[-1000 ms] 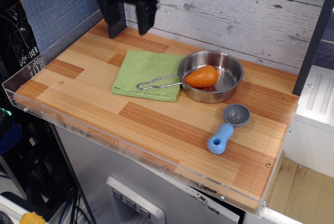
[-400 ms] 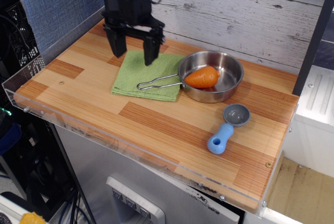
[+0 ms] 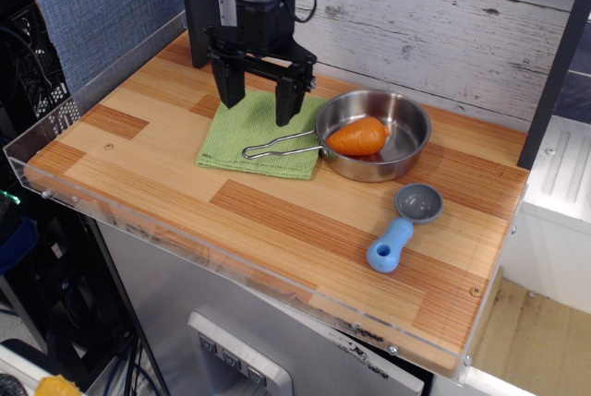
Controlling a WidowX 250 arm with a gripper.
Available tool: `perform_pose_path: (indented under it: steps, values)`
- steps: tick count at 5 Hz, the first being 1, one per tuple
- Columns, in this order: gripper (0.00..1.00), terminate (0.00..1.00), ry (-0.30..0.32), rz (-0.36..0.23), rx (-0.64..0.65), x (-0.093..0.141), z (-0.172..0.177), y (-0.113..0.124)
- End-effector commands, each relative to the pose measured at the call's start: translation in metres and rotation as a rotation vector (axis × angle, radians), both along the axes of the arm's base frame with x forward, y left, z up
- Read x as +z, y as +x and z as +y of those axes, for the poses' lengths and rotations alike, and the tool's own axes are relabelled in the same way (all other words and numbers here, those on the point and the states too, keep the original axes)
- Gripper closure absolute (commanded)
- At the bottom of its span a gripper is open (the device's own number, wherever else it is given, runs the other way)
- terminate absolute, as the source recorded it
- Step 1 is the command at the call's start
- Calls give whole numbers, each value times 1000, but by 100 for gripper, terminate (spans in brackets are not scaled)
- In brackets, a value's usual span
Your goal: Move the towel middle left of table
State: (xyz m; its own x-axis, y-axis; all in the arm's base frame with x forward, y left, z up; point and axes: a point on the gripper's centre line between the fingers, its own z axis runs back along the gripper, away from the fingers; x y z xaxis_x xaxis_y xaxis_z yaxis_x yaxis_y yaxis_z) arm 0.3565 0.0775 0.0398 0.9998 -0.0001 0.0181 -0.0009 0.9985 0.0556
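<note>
Observation.image: our gripper [image 3: 259,103] hangs wide open, empty, over towel [image 3: 249,133] w/ pan [image 3: 379,134] at its 3 o'clock.

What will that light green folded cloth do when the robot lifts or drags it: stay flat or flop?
The light green folded ribbed towel lies thin and flat, so it will probably droop and perhaps unfold when lifted. The round steel pan's wire handle reaches over its right side and may drag along if it rests on it. The open black gripper hangs over the towel's far edge.
</note>
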Motion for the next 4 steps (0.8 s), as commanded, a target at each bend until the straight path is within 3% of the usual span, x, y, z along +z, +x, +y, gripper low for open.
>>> perform_pose_path:
  steps: [1,3,4]
  values:
    - [0,0,61,-33,-20,-5,-2,2]
    - [0,0,53,-53,-22,-7,1,0]
    - [0,0,22,-20,-19,-21,4,-3]
